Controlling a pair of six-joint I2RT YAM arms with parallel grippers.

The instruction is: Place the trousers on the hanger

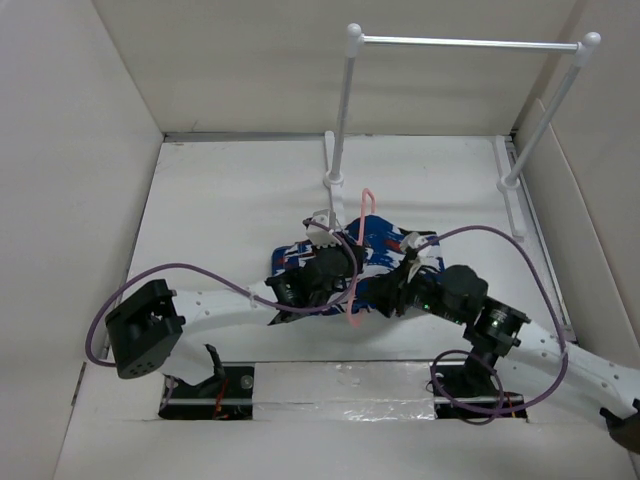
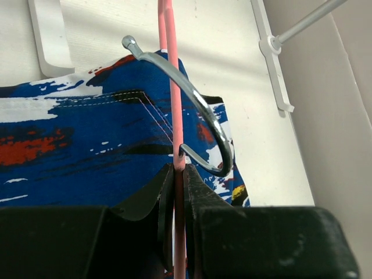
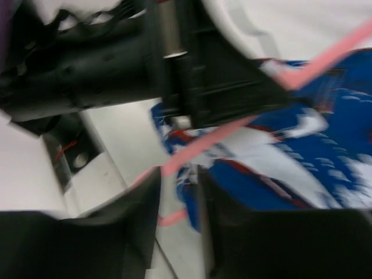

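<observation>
Blue cloth first, from above: seeing the trousers (image 1: 392, 232) lying bunched on the table (image 1: 220, 220), in front of the white-posted rack (image 1: 470, 42), with the pink hanger (image 1: 358, 255) crossing them; finding the left gripper (image 1: 345, 268) at the hanger and the right gripper (image 1: 388, 292) just beside it, over the cloth. From the left wrist: seeing both fingers (image 2: 145, 197) pinching tight on the hanger's pink stem, just under its metal hook (image 2: 203, 104), the trousers spreading behind. From the right wrist, blurring badly: seeing the two fingers (image 3: 232, 232) standing slightly apart, gripping nothing visibly, a pink hanger bar running across the trousers beyond.
</observation>
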